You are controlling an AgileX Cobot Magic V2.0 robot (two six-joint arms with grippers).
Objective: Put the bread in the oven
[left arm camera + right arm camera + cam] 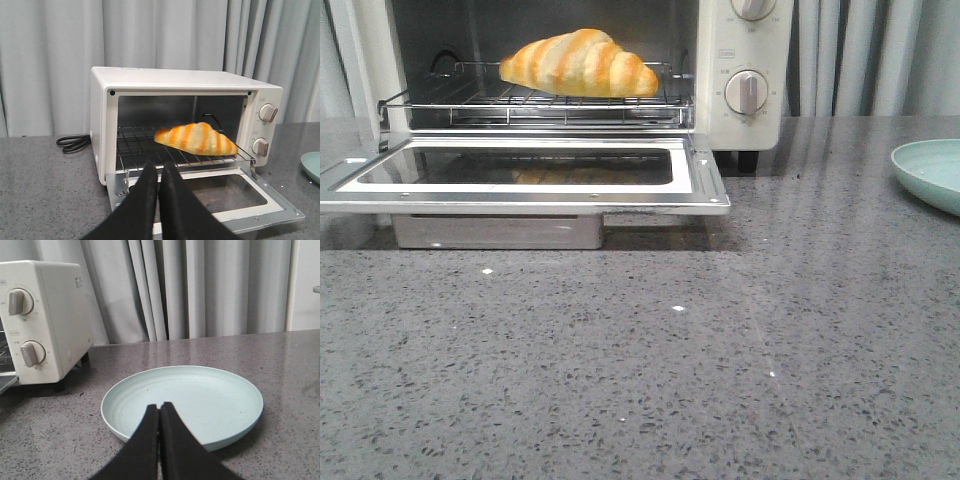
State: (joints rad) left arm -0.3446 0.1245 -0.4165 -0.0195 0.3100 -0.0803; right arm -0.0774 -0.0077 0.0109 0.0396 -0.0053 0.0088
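Note:
The golden-orange striped bread (582,63) lies on the wire rack (470,100) inside the cream-white oven (745,130), whose glass door (530,172) hangs open and flat. The bread also shows in the left wrist view (196,138). My left gripper (159,165) is shut and empty, held in front of the open door, short of the rack. My right gripper (159,406) is shut and empty, over the near rim of the pale green plate (210,395). Neither gripper shows in the front view.
The plate (932,172) sits on the table, right of the oven. The oven's dials (747,90) face forward, also seen in the right wrist view (27,352). A black cord (74,143) lies coiled left of the oven. Grey curtains hang behind.

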